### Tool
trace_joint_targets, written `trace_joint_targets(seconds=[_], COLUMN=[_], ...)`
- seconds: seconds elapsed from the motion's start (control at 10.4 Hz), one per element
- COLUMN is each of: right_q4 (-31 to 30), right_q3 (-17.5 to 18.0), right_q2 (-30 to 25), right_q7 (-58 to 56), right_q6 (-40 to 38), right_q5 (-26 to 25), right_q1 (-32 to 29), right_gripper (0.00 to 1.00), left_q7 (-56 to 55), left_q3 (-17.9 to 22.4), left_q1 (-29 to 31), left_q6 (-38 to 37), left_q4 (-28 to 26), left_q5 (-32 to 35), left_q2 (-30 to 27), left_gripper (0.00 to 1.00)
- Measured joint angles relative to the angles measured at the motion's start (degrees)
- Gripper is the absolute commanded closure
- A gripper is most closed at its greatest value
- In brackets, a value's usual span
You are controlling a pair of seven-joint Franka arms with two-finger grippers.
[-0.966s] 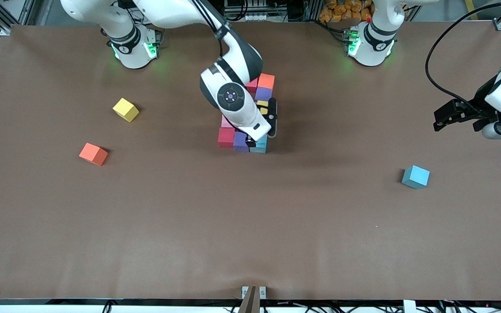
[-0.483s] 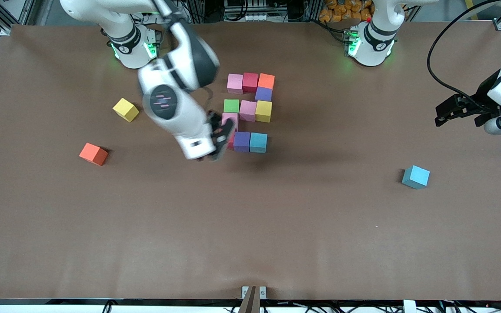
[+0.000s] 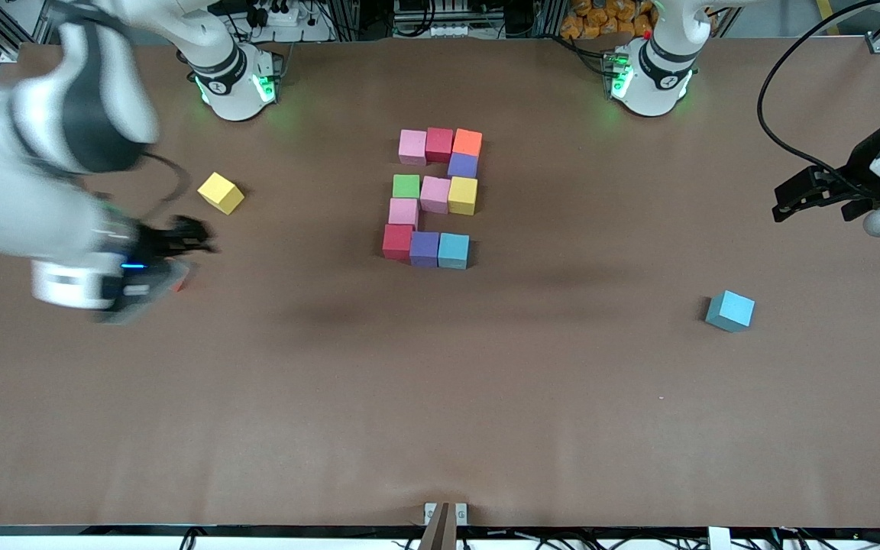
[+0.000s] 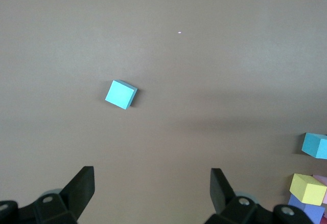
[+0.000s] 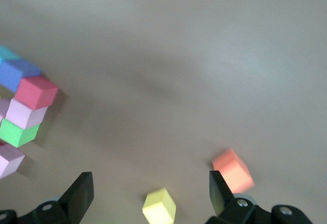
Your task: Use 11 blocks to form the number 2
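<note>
The number 2 lies at the table's middle, built of eleven touching cubes: pink, red and orange, then purple, then green, pink and yellow, then pink, then red, purple and teal. My right gripper is open and empty, up over a loose orange cube beside a loose yellow cube. In the right wrist view the gripper shows open, with the yellow cube between the fingers below. My left gripper is open and empty and waits at the left arm's end. It also shows open in the left wrist view.
A loose light blue cube lies toward the left arm's end, nearer the front camera than the digit; it shows in the left wrist view. The brown table carries nothing else. A black cable hangs by the left arm.
My right arm has swung away from the digit toward its own end of the table and now hangs over the loose orange cube. The whole digit is uncovered. The left gripper has shifted slightly.
</note>
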Motion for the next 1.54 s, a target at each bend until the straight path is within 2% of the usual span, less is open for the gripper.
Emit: trace_joint_targets(seconds=[0.48, 0.58, 0.68, 0.77, 0.97, 1.06, 1.54], right_q4=[1.05, 0.84, 0.34, -0.60, -1.94, -2.36, -3.02], right_q3=[1.08, 4.18, 8.94, 13.21, 19.52, 20.75, 21.48], right_q2=[-5.33, -6.22, -7.47, -9.19, -11.96, -12.50, -12.53], right_q7=[4.27, 7.09, 11.93, 16.40, 21.36, 21.64, 21.55], right_q6=[-4.41, -4.78, -4.96, -4.95, -4.91, -4.92, -4.92], right_q5=[-1.16, -1.18, -1.47, -1.95, -3.21, -3.51, -5.02], right_q1=[-9.62, -12.32, -15.22, -16.62, -17.99, -18.83, -20.01], right_gripper=[0.00, 0.00, 0.00, 0.00, 0.00, 0.00, 0.00], left_q7=[0.00, 0.00, 0.02, 0.02, 0.01, 0.01, 0.02], left_q3=[-1.09, -1.11, -1.12, -1.11, -1.14, -1.14, -1.18], left_q1=[1.03, 1.06, 1.08, 1.10, 1.11, 1.11, 1.11], left_q6=[0.00, 0.00, 0.00, 0.00, 0.00, 0.00, 0.00], left_q4=[-0.02, -0.03, -0.03, -0.04, -0.04, -0.04, -0.04], left_q5=[0.00, 0.00, 0.00, 0.00, 0.00, 0.00, 0.00], left_q2=[0.00, 0.02, 0.05, 0.08, 0.11, 0.11, 0.11], left_gripper=[0.00, 0.00, 0.00, 0.00, 0.00, 0.00, 0.00])
